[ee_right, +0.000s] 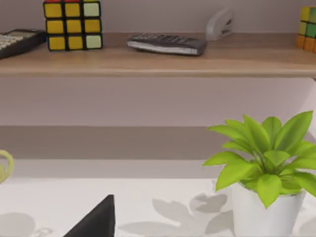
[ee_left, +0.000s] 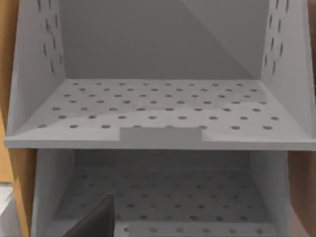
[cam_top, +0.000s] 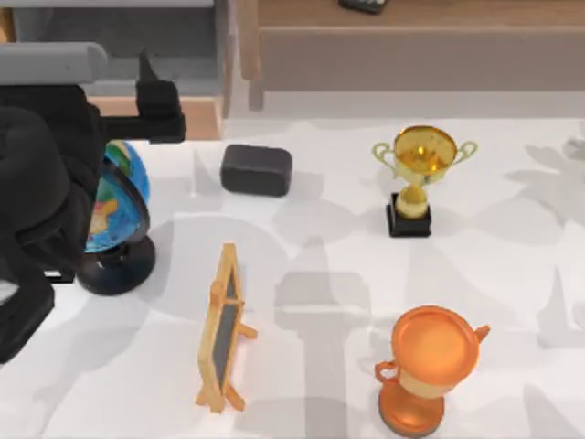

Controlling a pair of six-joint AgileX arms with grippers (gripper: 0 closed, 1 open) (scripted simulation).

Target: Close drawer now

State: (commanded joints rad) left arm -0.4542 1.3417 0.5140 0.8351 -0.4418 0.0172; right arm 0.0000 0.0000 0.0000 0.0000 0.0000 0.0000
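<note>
The white counter (cam_top: 347, 265) spreads out to the right of my left claw (cam_top: 163, 102), with the long shelf unit (cam_top: 411, 41) along its far edge. The drawer (cam_top: 196, 110) sits directly ahead of my left claw, pushed in, its light-wood front just beside my fingers; my wrist view looks into the grey perforated shelves (ee_left: 163, 106). I cannot tell whether this claw is open or closed. The globe (cam_top: 119, 215) stands right under my left arm. Farther right of the claw are an orange trophy (cam_top: 430, 366), a gold trophy (cam_top: 416, 178), a small chalkboard easel (cam_top: 222, 329) and a dark block (cam_top: 257, 170).

My right claw (ee_right: 96, 222) faces a potted plant (ee_right: 261, 182); its state I cannot tell.
</note>
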